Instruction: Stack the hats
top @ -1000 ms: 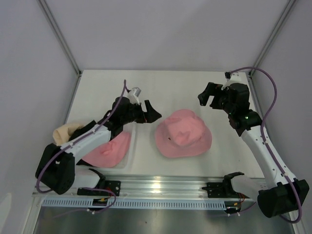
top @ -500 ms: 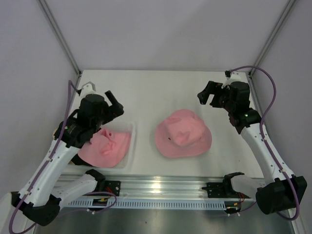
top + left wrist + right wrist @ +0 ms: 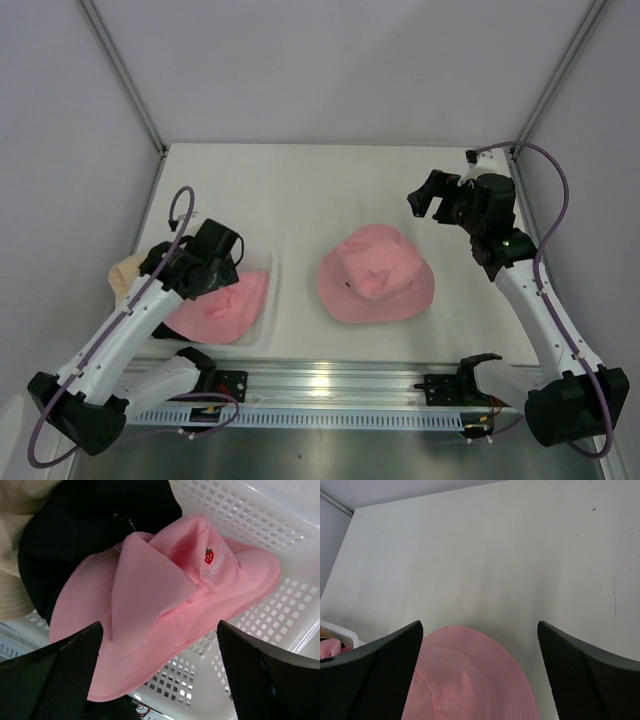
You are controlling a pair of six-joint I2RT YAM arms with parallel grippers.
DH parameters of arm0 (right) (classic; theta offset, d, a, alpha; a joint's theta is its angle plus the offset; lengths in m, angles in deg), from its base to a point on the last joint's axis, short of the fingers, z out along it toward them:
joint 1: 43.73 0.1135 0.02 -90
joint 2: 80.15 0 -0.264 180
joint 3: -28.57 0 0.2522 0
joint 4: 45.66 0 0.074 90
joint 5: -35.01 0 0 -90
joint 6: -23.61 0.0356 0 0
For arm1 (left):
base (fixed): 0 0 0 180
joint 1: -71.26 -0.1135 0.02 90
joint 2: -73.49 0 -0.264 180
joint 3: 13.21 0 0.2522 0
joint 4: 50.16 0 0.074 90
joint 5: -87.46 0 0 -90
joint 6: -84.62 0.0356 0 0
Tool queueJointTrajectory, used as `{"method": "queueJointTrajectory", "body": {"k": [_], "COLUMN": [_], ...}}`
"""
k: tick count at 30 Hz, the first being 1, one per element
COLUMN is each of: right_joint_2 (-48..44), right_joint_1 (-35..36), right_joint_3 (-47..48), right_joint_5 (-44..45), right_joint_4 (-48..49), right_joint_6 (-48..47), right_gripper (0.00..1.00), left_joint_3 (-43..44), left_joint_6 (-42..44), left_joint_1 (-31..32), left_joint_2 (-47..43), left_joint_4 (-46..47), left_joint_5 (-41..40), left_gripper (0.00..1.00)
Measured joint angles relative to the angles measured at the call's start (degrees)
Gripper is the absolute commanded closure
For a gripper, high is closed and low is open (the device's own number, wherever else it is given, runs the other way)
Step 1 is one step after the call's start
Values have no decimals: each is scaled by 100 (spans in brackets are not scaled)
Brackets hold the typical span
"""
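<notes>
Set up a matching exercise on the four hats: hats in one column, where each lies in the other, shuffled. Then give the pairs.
Hats
1. pink hat with the strawberry
2. pink hat in the right wrist view
3. black hat
4. beige hat

Places
A. alone on the bare table
B. on top in the perforated tray
C. furthest left in the overhead view, beside dark cloth
D. partly covered by a pink brim

Pairs: 1-B, 2-A, 3-D, 4-C
</notes>
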Motion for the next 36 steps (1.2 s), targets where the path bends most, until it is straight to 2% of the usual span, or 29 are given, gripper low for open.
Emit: {"method": "queueJointTrajectory", "body": {"k": [5,9,11,20,25,31,36], "right_joint_2": [-11,-13,-13,-330,-483,-461,-348], "right_joint_1": [-55,-79,-85,-162,-249,-321,-367], "right_joint_3": [-22,-28,-35,-216,-267,-376,-378], "right_joint_5": [-22,-22,-20,90,98,90,81], "right_joint_4": [66,72,70,127,225,339,374], "right_joint_6": [26,33,31,15,15,17,33], "right_gripper": [1,1,0,0,0,0,1], "left_joint_3": [-116,-105,-105,52,42,42,-52], "left_joint_6": [448,1132,1622,3685,4129,4236,4251], "left_joint_1": [79,503,717,647,636,501,391], "left_joint_2": [470,1108,1309,1032,1303,1845,1897], "left_joint_4": [461,656,734,1172,1283,1217,1215], "left_joint_5": [157,-63,-162,282,496,444,262], "left_gripper": [9,1,1,1,1,0,1]}}
